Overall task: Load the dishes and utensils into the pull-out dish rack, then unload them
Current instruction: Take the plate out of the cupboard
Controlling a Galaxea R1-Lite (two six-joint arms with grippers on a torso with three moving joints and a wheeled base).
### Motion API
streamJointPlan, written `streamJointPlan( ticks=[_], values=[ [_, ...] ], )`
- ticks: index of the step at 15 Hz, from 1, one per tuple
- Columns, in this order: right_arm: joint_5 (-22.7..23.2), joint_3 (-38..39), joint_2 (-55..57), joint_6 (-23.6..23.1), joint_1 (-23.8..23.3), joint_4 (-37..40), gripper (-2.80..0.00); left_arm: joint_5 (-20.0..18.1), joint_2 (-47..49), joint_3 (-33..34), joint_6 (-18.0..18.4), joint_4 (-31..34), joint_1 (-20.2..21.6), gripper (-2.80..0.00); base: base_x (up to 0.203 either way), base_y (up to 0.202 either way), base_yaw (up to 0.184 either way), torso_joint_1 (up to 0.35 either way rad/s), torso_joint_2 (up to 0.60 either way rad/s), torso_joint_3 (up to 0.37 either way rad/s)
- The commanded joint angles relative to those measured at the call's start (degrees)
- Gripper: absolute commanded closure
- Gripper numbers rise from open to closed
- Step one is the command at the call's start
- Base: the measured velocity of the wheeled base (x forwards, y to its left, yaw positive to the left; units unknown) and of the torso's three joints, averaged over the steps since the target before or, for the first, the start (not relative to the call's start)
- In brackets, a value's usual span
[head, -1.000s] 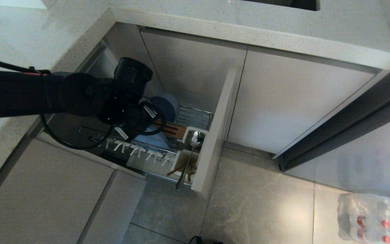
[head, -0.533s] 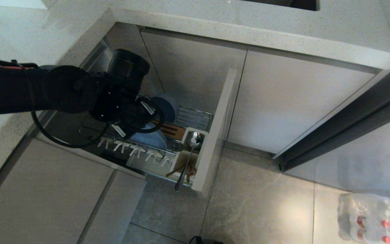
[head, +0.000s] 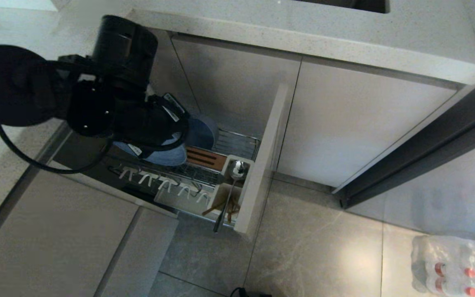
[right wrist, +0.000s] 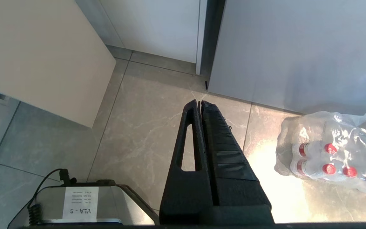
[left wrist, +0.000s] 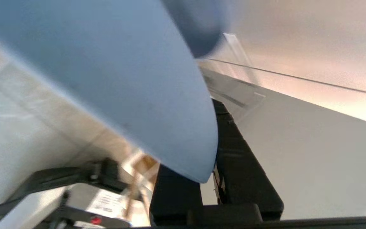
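Your left tool (left wrist: 208,178) was clenched on the rim of the light-blue plate (head: 163,154), holding it above the pull-out dish rack (head: 237,144), close under the bench (head: 303,37) edge. The light-blue bowl (head: 202,132) sat in the rack behind it; spoon (head: 229,189) and chopsticks (head: 226,206) stood in the utensil cup (head: 223,194) against the front panel (head: 262,165). Your right tool (right wrist: 199,103) hung closed and empty over open floor (right wrist: 145,127), near a pack of bottles (right wrist: 332,156).

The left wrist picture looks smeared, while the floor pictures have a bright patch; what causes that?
Left wrist view: the light-blue round plate fills the frame up close, its edges smeared by motion blur. Right wrist view: sharp, with strong glare on the grey floor tiles beside the plastic-wrapped bottle pack. Head view: dim, the same glare fainter.
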Motion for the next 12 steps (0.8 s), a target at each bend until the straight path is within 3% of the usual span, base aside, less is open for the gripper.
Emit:
streamJointPlan(
  ticks=[1,8,12],
  values=[
    [0.00,0.00,0.08,0.02,0.00,-0.02,0.00,0.12,-4.26,0.13,-0.40,0.03,-1.94,0.00,0.000,0.000,0.000,0.000,0.00,0.000],
    [0.00,0.00,0.07,0.02,0.00,-0.02,0.00,0.03,-12.23,2.73,-0.26,2.51,-17.69,0.00,0.000,0.000,0.000,0.000,0.00,0.000],
    [0.00,0.00,0.09,0.02,0.00,-0.02,0.00,0.11,-20.70,3.53,9.94,2.43,-18.49,0.00,0.000,0.000,0.000,0.000,0.00,0.000]
  ],
)
